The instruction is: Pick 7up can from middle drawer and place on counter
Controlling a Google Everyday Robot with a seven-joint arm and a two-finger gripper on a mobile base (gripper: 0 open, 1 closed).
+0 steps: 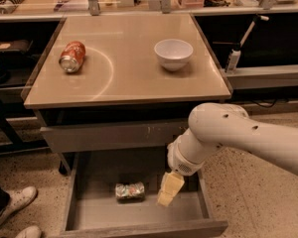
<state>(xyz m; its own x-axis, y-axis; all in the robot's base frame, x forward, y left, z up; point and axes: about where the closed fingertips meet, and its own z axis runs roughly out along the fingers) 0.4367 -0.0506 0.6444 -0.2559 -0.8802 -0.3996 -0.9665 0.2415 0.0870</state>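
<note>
**STATION STATUS: MIDDLE DRAWER OPEN, CAN INSIDE**

The table (pixel 134 88) is a glossy tan square with a thin dark edge. It stands on a speckled floor (pixel 248 202) between dark shelving and benches.

At the table's left rear, an orange-red soda can (pixel 72 56) lies on its side. A white bowl (pixel 173 53) stands upright right of centre, well apart from that can. Below the tabletop is a shut grey drawer front (pixel 104 135) with white scuffs.

Under it, the middle drawer (pixel 104 216) stands open toward the viewer. The 7up can (pixel 129 190) lies on its side on the drawer floor, about mid-width.

The gripper (pixel 165 200) hangs inside the drawer, just right of the 7up can and not touching it. Whether its jaws are open or closed cannot be told (the can lies apart from them). The white arm (pixel 238 138) reaches in from the right and covers the drawer's right rear corner.

Bare grey floor shows left of and in front of the can. A white sneaker (pixel 12 205) stands near the drawer's left side.
</note>
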